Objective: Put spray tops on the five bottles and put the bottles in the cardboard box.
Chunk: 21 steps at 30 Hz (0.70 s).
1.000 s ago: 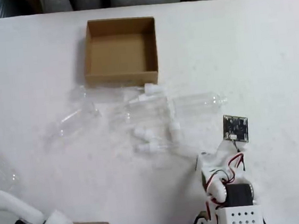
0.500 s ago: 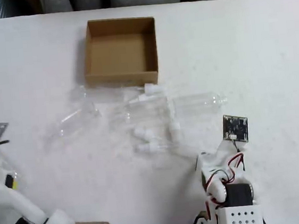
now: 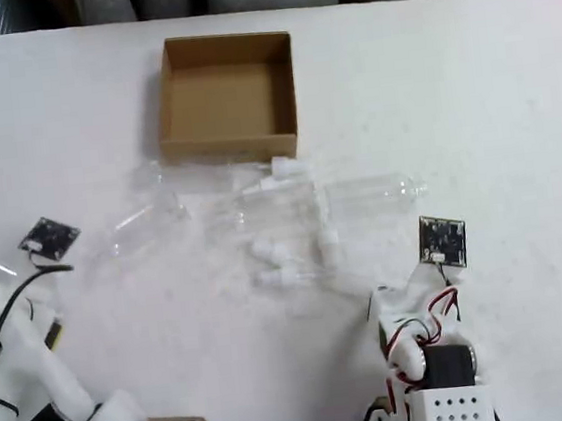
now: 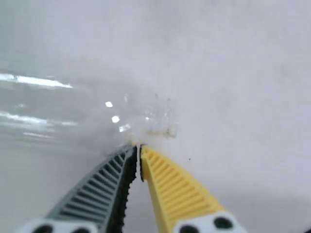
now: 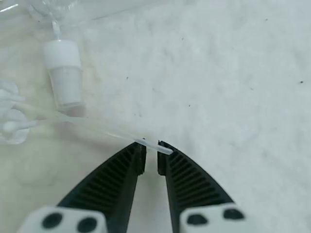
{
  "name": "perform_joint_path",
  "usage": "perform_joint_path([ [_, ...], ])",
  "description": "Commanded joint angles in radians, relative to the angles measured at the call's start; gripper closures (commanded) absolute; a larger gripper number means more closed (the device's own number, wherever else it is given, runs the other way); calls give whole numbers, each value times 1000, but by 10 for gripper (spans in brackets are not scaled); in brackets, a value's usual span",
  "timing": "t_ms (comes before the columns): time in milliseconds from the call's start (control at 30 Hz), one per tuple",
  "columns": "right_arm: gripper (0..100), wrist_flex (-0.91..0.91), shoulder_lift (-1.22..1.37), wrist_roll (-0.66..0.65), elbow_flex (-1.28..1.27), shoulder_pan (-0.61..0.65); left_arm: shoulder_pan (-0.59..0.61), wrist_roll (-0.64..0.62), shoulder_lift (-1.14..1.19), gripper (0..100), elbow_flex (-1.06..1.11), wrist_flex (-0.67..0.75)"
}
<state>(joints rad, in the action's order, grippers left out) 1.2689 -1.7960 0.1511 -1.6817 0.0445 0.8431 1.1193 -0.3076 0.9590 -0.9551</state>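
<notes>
Right gripper [image 5: 151,145]: black fingers a narrow gap apart, gripping nothing, with the end of a thin clear dip tube [image 5: 97,127] lying across their tips. Left gripper [image 4: 138,148]: grey and yellow fingers closed tip to tip, empty, nosed up just beside a clear plastic bottle [image 4: 68,111].

Probably the step in hand: picking up a first white plastic spray top [image 5: 62,73] and a bottle to mate with it. Better to take the top by its stiff white body than by the tube, which looks likely to bend or slip out. Open the left fingers wide before closing round the bottle. Looks light and round, so liable to roll if nudged. Hold the neck steady, then feed the tube in first.

In the high view: bottles and tops scattered across the middle of the frame. A long clear bottle [image 3: 370,196] right of centre, a shorter clear bottle [image 3: 146,222] left of centre, loose white tops [image 3: 280,276] between them and lower. None visibly inside the open brown cardboard box [image 3: 230,147] at upper centre on the white table [image 3: 488,78].

From the wrist views: finger gaps and the tube at the tips. From the high view: the box and the whole spread.
</notes>
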Motion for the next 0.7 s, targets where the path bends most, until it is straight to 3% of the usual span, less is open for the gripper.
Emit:
perform_joint_path([
  [0,983,4,-4,2,-8,7,-99,-15,1,980,5,12],
  [300,983,4,-4,2,-8,2,-280,-35,1,980,-6,-55],
  [433,983,4,-4,3,-8,1,-329,-55,10,980,-2,31],
  [667,983,4,-4,3,-8,1,-334,-262,10,980,-28,180],
])
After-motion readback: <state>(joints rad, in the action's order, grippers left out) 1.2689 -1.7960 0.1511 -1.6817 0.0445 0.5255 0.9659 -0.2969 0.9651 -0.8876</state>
